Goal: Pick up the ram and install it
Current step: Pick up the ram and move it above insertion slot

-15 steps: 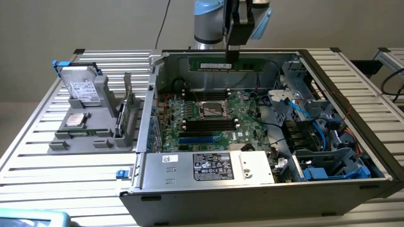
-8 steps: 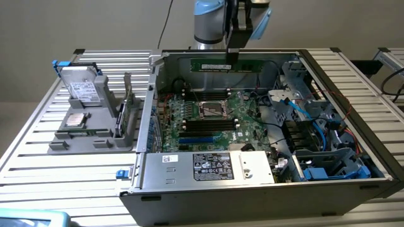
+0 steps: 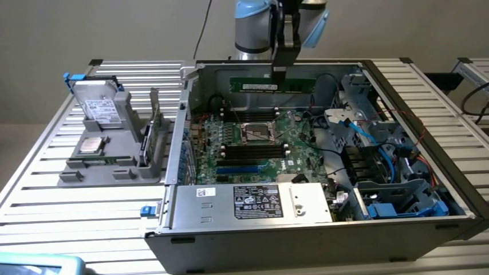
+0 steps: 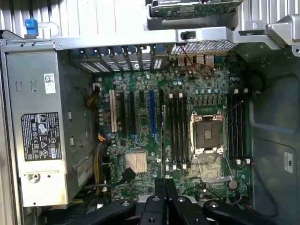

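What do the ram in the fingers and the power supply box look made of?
The ram: green printed circuit board, probably fibreglass laminate, matt, with a pale label. The power supply box: bare sheet metal, probably steel, dull silver, with folded edges.

The arm (image 3: 253,26) points down, fingers (image 3: 280,57) pinched together.

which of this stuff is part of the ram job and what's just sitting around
In the job: ram, held in the shut gripper over the open case; black motherboard slots.
Lying about: silver drive on the grey rack; power supply; blue cables.
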You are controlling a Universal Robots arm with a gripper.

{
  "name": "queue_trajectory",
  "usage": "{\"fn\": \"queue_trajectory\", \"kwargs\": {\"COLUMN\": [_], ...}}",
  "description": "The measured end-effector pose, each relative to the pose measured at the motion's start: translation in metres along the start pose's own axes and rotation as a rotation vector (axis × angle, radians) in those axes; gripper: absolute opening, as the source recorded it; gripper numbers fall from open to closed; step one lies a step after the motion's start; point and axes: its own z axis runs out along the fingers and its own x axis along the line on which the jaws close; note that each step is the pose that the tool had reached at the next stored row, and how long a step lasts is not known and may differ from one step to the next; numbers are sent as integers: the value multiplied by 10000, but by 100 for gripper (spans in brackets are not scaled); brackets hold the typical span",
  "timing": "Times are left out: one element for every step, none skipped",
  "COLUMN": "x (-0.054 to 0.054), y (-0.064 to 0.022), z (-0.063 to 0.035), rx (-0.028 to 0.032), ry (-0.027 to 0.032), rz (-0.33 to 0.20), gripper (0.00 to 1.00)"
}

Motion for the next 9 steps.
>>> {"fn": "queue_trajectory", "kwargs": {"x": [-5,-10,-15,-21,-29,-38,-49,-69,-102], "y": [18,39,63,88,114,144,174,195,201], "z": [18,34,53,70,86,104,121,139,157], "rx": [0,-1,-1,0,0,0,-1,-1,0], "ry": [1,3,2,1,2,2,2,1,1], "rz": [5,10,13,15,17,19,19,19,19], "gripper": [12,12,12,12,12,12,12,12,12]}}
